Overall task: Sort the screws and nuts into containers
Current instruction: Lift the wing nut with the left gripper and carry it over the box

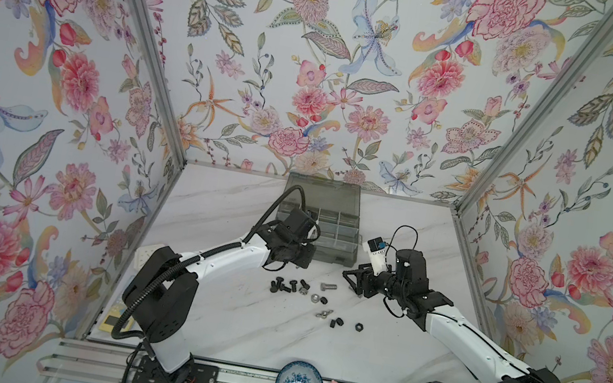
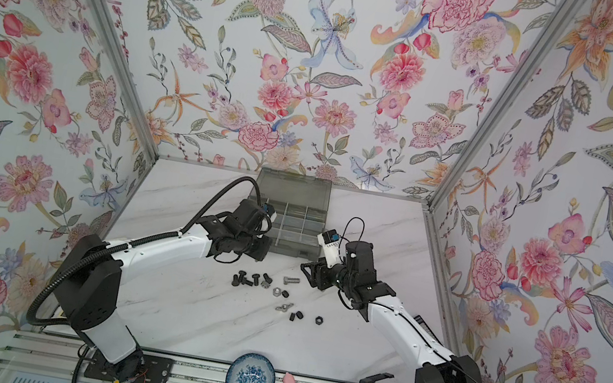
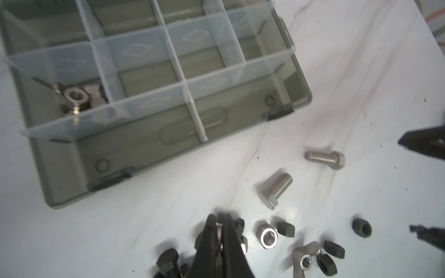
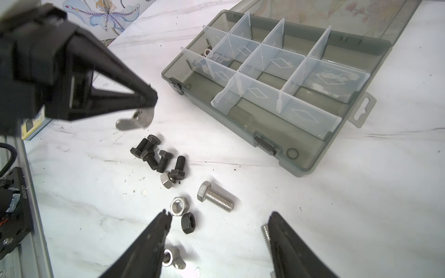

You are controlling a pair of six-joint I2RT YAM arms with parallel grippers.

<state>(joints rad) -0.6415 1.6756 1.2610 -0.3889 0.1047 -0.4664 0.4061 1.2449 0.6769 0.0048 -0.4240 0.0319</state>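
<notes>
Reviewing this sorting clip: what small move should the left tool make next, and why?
The left tool is shut on a silver wing nut, and one organizer compartment already holds wing nuts; probably carry it over that compartment next.

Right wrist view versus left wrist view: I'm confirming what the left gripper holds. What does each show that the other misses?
Right wrist only: the left gripper from outside, shut on a silver wing nut hanging from its tips. Left wrist only: three further black nuts, and a clear look at stored wing nuts in an end compartment. Both: the organizer box, black screws, a silver screw, a silver nut, one black nut, a loose wing nut.
</notes>
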